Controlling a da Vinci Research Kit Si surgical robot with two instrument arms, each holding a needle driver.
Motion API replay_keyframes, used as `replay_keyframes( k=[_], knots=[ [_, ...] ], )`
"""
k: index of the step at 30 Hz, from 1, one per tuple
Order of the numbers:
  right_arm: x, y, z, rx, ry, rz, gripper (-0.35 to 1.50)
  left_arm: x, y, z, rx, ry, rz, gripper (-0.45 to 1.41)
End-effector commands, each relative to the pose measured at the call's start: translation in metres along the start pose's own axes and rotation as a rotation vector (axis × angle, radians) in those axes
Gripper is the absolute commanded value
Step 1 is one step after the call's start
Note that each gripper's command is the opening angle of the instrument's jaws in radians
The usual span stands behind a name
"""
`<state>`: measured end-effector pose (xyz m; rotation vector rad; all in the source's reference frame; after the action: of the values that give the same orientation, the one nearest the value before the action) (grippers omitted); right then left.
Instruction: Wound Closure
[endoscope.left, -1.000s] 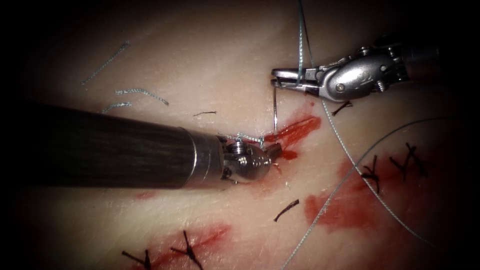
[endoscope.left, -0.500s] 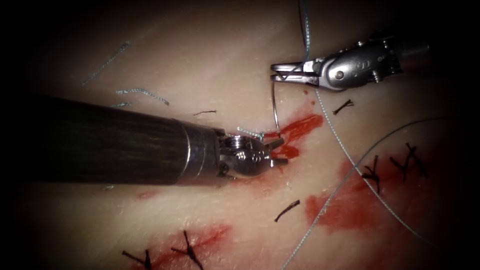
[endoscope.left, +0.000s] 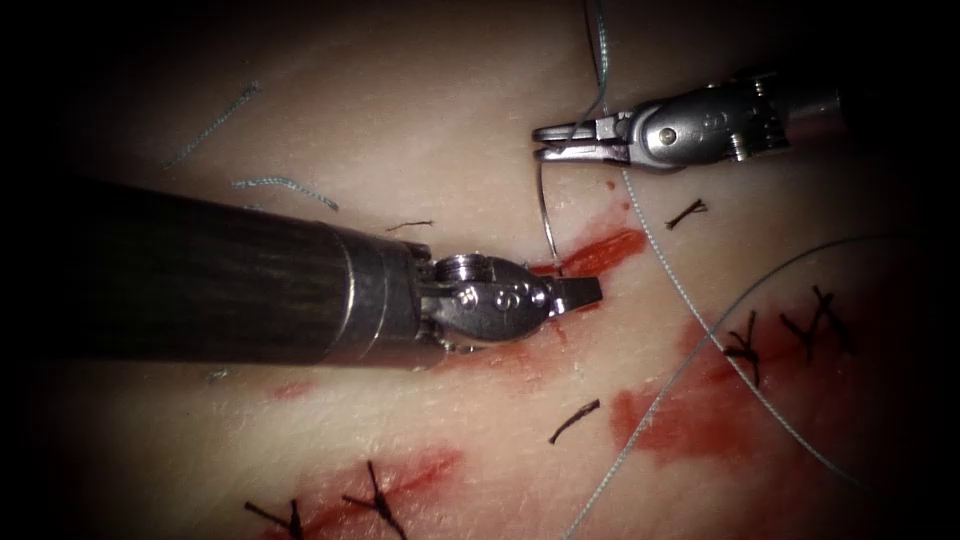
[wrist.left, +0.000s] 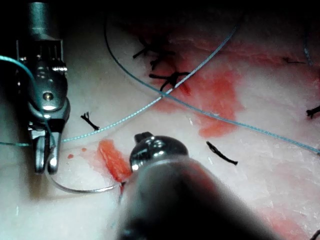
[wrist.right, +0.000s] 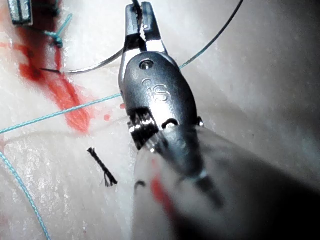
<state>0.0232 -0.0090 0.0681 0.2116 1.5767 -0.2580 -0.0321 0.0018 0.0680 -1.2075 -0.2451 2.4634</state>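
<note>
The tissue (endoscope.left: 420, 120) is pale, with a short cut (endoscope.left: 600, 250) filled with red fluid (endoscope.left: 690, 420), which also stains the surface below and right of the cut. The left arm's tool (endoscope.left: 578, 293) reaches in along a thick dark shaft and ends just below the cut's left end; its jaws are together, flat against the tissue, with nothing seen between them. The right arm's tool (endoscope.left: 548, 142) sits above the cut, its jaws closed on the upper end of the needle (endoscope.left: 545, 210). From there the needle curves down to the cut, where its lower end is in the tissue at the cut's left end. The thread (endoscope.left: 680, 295) runs from the right tool's jaws up past the cut and also down to the right of it, crossing a second strand there. Dark stitches (endoscope.left: 815, 320) lie right of the cut, and more below it. Loose cut ends of thread (endoscope.left: 285, 185) lie well to the left of the cut.
</note>
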Motion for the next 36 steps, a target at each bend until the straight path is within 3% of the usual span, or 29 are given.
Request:
replay_keyframes(
  k=[1,6,9,15,19,25,26,27,32,36],
  knots=[
    [-0.0002,-0.0001,0.0008,0.001,0.003,0.037,-0.35,0.0,-0.0004,0.0,0.015,0.015,0.0,-0.45],
    [-0.0003,-0.0002,0.0006,-0.026,-0.003,0.256,-0.35,0.0013,-0.0044,-0.0048,0.192,0.036,-0.08,-0.45],
    [-0.0006,-0.0002,0.0006,-0.032,0.036,0.309,-0.35,0.0008,-0.0068,-0.0069,0.232,0.024,-0.11,-0.45],
    [-0.001,0.0001,0.0005,0.066,0.063,0.446,-0.35,-0.0015,-0.01,-0.0083,0.195,0.028,-0.074,-0.45],
    [-0.0012,-0.0001,0.0005,0.051,0.057,0.549,-0.35,-0.003,-0.0102,-0.0074,0.183,0.024,-0.042,-0.45],
    [-0.0016,-0.0005,0.0001,-0.002,0.05,0.741,-0.35,-0.0043,-0.0081,-0.0031,0.04,0.033,0.239,-0.43],
    [-0.0017,-0.0006,0.0,-0.018,0.048,0.769,-0.35,-0.0043,-0.0077,-0.0027,0.019,0.04,0.273,-0.23],
    [-0.0019,-0.0009,-0.0001,-0.045,0.048,0.82,-0.35,-0.0043,-0.007,-0.0017,-0.009,0.049,0.332,0.12],
    [-0.0024,-0.0014,-0.0003,-0.057,0.05,0.921,-0.35,-0.0038,-0.0059,-0.0003,-0.05,0.063,0.439,0.37],
    [-0.0029,-0.0019,-0.0002,-0.055,0.051,1.015,-0.35,-0.0026,-0.0053,0.0002,-0.061,0.068,0.531,0.44]
  ],
)
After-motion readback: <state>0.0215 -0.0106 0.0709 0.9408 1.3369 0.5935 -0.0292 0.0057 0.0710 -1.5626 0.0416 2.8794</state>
